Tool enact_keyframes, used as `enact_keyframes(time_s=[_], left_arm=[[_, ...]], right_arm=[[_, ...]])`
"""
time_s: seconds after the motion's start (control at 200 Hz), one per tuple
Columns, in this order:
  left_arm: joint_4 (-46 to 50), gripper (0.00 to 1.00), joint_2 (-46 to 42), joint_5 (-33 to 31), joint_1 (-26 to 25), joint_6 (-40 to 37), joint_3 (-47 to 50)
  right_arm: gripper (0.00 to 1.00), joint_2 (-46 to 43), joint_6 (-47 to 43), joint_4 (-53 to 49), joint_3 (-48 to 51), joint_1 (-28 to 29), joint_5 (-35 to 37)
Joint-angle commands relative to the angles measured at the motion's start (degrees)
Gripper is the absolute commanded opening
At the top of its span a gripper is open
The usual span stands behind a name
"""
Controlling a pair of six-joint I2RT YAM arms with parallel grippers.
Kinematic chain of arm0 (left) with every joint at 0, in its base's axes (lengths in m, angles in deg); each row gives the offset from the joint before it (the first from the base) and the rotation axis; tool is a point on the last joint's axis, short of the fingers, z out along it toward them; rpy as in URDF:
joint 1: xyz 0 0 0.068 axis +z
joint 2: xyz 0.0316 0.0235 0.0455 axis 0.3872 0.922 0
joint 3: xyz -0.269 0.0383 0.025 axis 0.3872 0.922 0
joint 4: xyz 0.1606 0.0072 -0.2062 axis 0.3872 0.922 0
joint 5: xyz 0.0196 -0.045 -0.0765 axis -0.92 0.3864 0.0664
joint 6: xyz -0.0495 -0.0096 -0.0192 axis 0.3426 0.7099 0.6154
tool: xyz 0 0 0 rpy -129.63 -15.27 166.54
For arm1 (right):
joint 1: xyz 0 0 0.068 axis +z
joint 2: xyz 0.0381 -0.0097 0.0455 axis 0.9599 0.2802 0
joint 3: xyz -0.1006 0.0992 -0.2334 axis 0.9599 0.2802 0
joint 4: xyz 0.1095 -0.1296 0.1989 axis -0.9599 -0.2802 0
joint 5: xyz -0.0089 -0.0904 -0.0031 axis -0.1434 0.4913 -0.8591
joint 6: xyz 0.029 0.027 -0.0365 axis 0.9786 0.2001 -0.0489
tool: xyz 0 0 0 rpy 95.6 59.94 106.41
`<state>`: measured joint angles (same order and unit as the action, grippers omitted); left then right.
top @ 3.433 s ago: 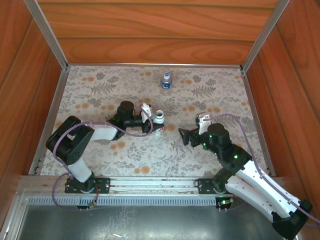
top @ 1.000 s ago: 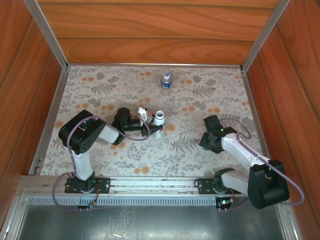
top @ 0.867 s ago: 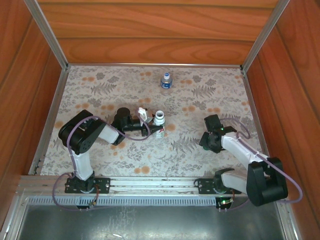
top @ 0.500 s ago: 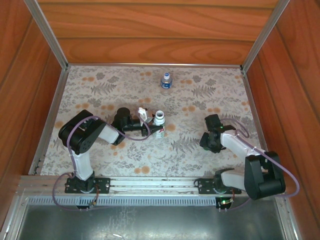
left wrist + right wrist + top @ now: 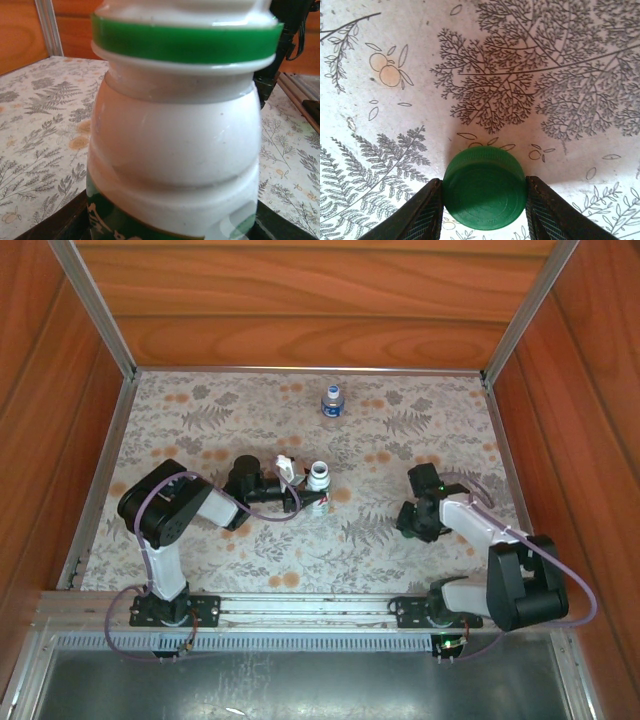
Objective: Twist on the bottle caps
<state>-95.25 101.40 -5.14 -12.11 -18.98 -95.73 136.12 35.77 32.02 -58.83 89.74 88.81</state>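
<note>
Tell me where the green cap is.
In the right wrist view, the green cap sits on the floral tablecloth on the robot's right side, pinched between the fingers of the right gripper, well apart from the white bottle.

The right arm [image 5: 500,560] is folding in on itself: its elbow, flung out toward the near right corner a few seconds ago, is swinging up and inward. The right gripper [image 5: 410,522] is coming down to the cloth [image 5: 250,420], further right than before, fingers now pressing either side of the green cap [image 5: 485,194]. The left arm [image 5: 165,510] is holding still
</note>
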Motion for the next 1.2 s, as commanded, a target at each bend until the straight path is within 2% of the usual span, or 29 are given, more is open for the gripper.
enact_keyframes(time_s=[0.0,0.425,0.789,1.194], left_arm=[[-0.9,0.55,0.8,0.9,0.4,-0.3,-0.5],[-1.0,0.55,0.7,0.9,0.6,-0.6,-0.3],[-1.0,0.55,0.9,1.2,0.6,-0.6,-0.4],[-1.0,0.55,1.3,1.4,0.8,-0.5,-0.5]], right_arm=[[0.47,1.5,-1.4,-0.4,-2.7,1.8,-0.9],[0.47,8.0,-3.2,-7.0,-14.9,10.3,2.4],[0.47,9.6,-6.3,-17.7,-28.6,15.9,2.7],[0.48,13.3,-11.1,-27.4,-46.5,19.6,1.5]])
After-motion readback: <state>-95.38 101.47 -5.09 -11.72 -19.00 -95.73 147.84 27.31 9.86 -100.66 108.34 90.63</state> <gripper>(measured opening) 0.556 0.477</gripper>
